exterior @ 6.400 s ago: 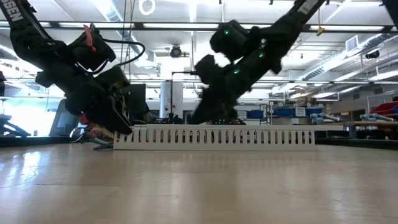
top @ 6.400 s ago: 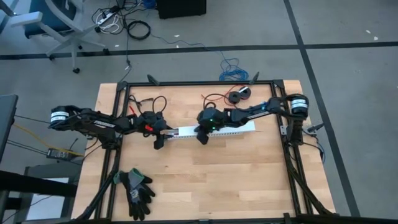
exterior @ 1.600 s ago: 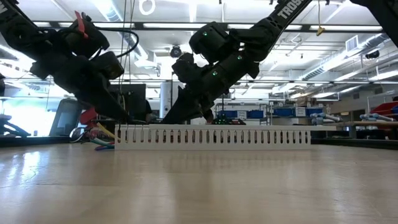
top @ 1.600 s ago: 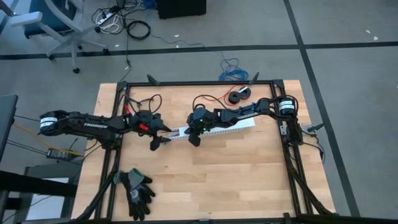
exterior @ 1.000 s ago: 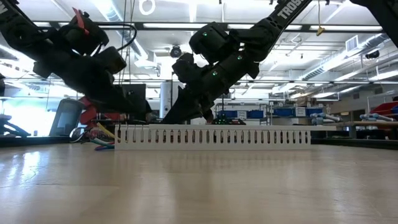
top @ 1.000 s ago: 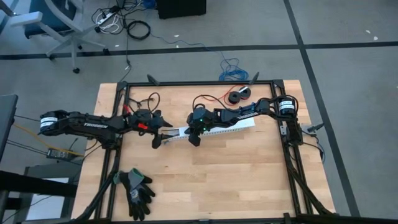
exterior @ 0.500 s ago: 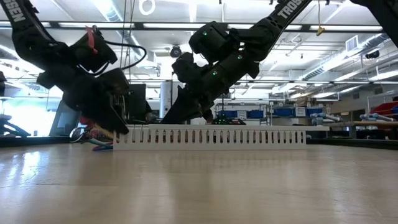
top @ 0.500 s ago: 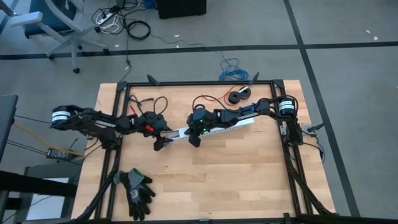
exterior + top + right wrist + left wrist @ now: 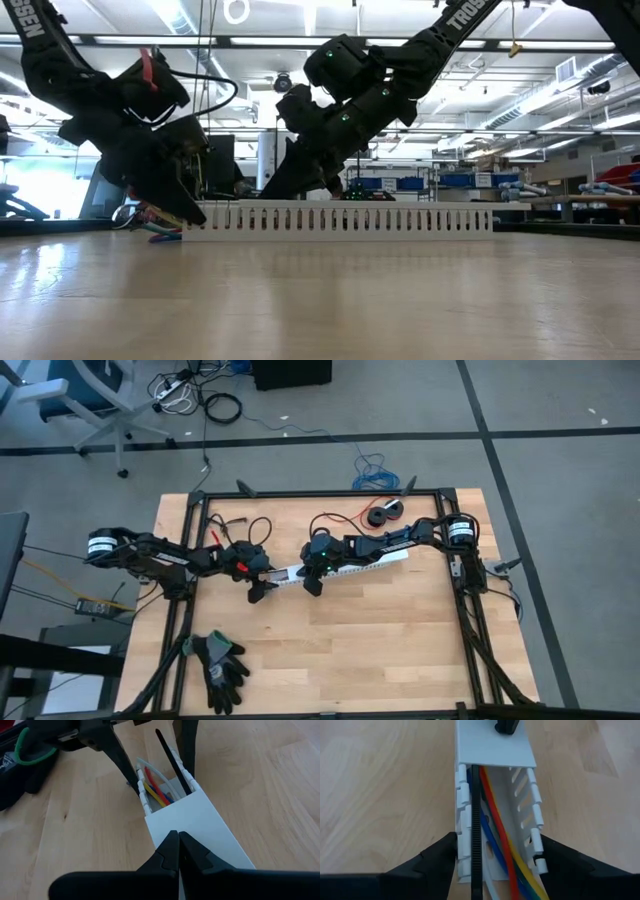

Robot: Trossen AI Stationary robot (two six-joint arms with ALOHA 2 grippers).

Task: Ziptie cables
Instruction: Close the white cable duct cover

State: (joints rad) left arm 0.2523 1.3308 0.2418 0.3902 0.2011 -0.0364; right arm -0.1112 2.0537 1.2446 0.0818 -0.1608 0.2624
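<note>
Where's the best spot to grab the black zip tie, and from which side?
Grip the zip tie by its free tail, sticking up past the white duct's open end; farther in it lies low among the cables between slotted walls. Come from above, at the left hand's end.

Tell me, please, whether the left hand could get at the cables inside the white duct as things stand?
Probably yes: the left hand straddles the white duct's uncovered end, where the cables lie exposed beside a black zip tie.
</note>
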